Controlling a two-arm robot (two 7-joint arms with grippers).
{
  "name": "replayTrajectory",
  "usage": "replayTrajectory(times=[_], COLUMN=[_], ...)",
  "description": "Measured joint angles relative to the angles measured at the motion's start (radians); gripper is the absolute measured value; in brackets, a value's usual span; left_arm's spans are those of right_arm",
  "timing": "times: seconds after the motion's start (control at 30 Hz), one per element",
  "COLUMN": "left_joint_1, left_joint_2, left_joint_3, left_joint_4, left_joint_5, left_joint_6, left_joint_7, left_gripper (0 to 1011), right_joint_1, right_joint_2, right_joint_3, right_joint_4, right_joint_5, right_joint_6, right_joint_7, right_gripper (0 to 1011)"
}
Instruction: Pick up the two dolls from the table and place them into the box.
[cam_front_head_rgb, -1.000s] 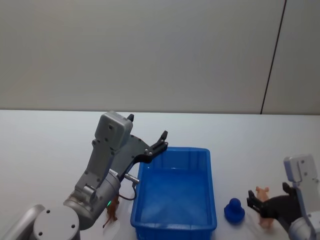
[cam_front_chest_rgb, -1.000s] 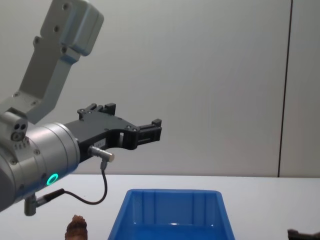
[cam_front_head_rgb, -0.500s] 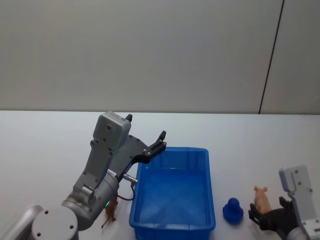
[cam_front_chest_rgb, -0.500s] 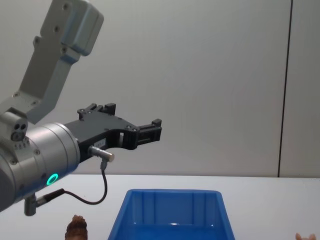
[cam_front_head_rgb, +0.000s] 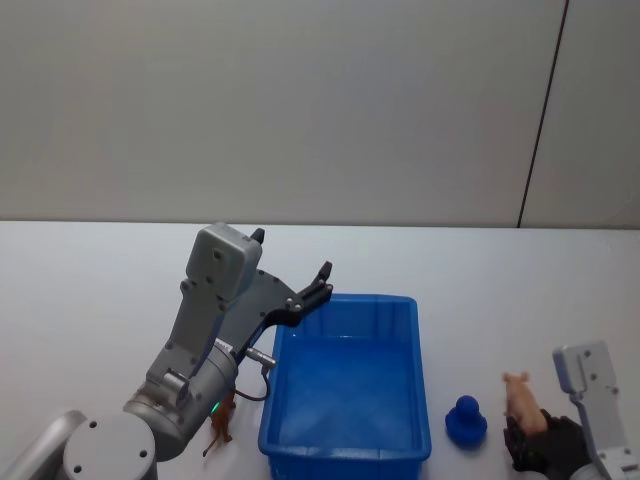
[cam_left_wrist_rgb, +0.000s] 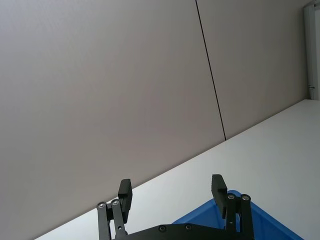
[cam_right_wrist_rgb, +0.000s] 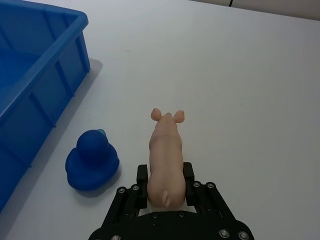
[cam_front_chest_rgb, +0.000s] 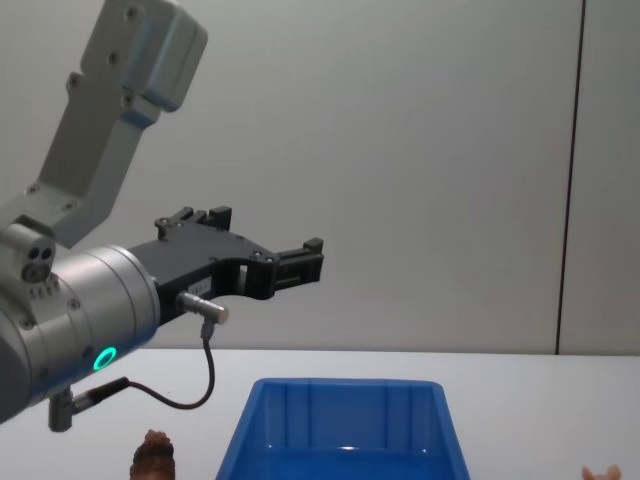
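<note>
The pale pink doll (cam_right_wrist_rgb: 166, 150), a small pig-shaped figure, sits lengthwise between the fingers (cam_right_wrist_rgb: 142, 175) of my right gripper (cam_right_wrist_rgb: 165, 178), which is shut on its rear half. In the head view the pink doll (cam_front_head_rgb: 520, 396) and right gripper (cam_front_head_rgb: 530, 446) are at the near right of the table. The deep blue doll (cam_right_wrist_rgb: 92, 161) (cam_front_head_rgb: 466, 420) stands on the table beside it, between the pig and the box (cam_front_head_rgb: 346, 298) (cam_right_wrist_rgb: 47, 67). My left gripper (cam_front_head_rgb: 320, 280) (cam_left_wrist_rgb: 171, 192) hangs open in the air above the box's far left corner.
A small brown toy figure (cam_front_head_rgb: 220, 426) (cam_front_chest_rgb: 155, 455) stands on the table left of the box, under my left arm. The white table stretches to a plain grey wall behind. The pig's ears (cam_front_chest_rgb: 600, 472) peek over the chest view's lower edge.
My right gripper has come down to the table and now has the pink doll between its fingers, pointing away from me. The left arm, the blue doll and the box have not moved.
</note>
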Motion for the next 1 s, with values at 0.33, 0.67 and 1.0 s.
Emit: replayTrajectory(times=[0.33,0.67,1.0], left_joint_1=[0.0,0.0,0.0], left_joint_2=[0.0,0.0,0.0], left_joint_3=[0.0,0.0,0.0], left_joint_4=[0.0,0.0,0.0], left_joint_5=[0.0,0.0,0.0], left_joint_6=[0.0,0.0,0.0], left_joint_7=[0.0,0.0,0.0], left_gripper=[1001,1001,1001], right_joint_1=[-0.004,-0.004,0.017], right_joint_2=[-0.005,-0.006,-0.012], right_joint_3=[-0.002,-0.009,-0.019], right_joint_4=[-0.015,-0.064,-0.094], right_joint_5=[-0.021,-0.065,-0.087], right_joint_6=[-0.037,-0.099,-0.147], right_joint_7=[0.01,0.053,0.151], right_gripper=[383,383,383])
